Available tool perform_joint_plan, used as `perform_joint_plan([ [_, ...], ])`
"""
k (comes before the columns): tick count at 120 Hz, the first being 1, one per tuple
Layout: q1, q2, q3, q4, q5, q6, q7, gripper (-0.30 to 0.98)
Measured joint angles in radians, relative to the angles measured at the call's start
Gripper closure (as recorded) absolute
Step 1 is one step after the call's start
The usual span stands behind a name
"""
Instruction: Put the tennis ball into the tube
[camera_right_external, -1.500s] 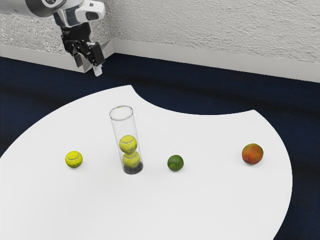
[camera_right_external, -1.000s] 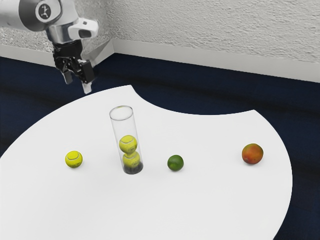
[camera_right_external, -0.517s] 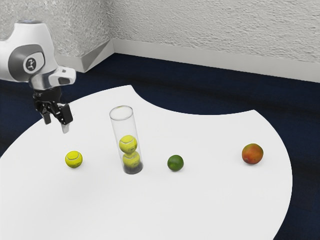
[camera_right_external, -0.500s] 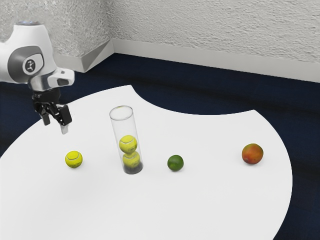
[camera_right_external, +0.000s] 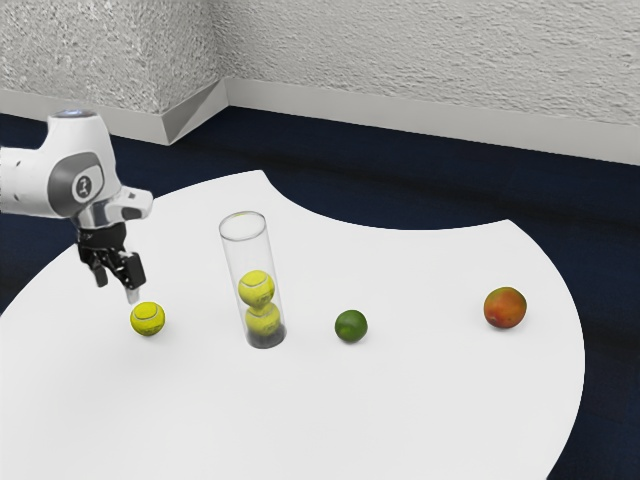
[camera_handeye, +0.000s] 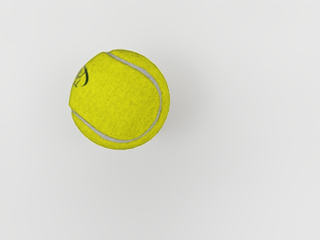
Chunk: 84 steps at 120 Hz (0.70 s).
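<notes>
In the exterior view my gripper (camera_right_external: 118, 290) hangs open just above and slightly to the exterior view's left of the loose tennis ball (camera_right_external: 148, 319), its fingers apart with nothing between them. The yellow-green ball rests on the white table. Seen from my hand, the tennis ball (camera_handeye: 120, 100) lies beneath me, with its pale seam and part of a dark logo facing up. A clear tube (camera_right_external: 236, 262) with a dark base stands upright to the ball's right in the exterior view. Two tennis balls (camera_right_external: 256, 289) are stacked inside its lower part.
On the white table (camera_right_external: 400, 400), a green lime-like fruit (camera_right_external: 351, 326) sits to the exterior view's right of the tube. Farther to that side lies a red-orange fruit (camera_right_external: 505, 308). The table's curved cut-out edge runs behind them.
My arm has come down toward the loose ball, after swinging from the upper part of the exterior view to its left. The balls, tube and fruits have stayed where they were.
</notes>
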Motion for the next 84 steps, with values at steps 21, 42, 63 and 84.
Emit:
perform_joint_plan([
  [21, -0.003, 0.064, 0.000, 0.014, 0.000, 0.077, 0.028, 0.00],
  [42, 0.026, 0.142, -0.001, 0.046, -0.002, 0.130, 0.064, 0.00],
  [63, 0.027, 0.202, -0.001, 0.064, -0.009, 0.185, 0.092, 0.00],
  [84, 0.027, 0.249, -0.001, 0.073, -0.015, 0.226, 0.112, 0.00],
])
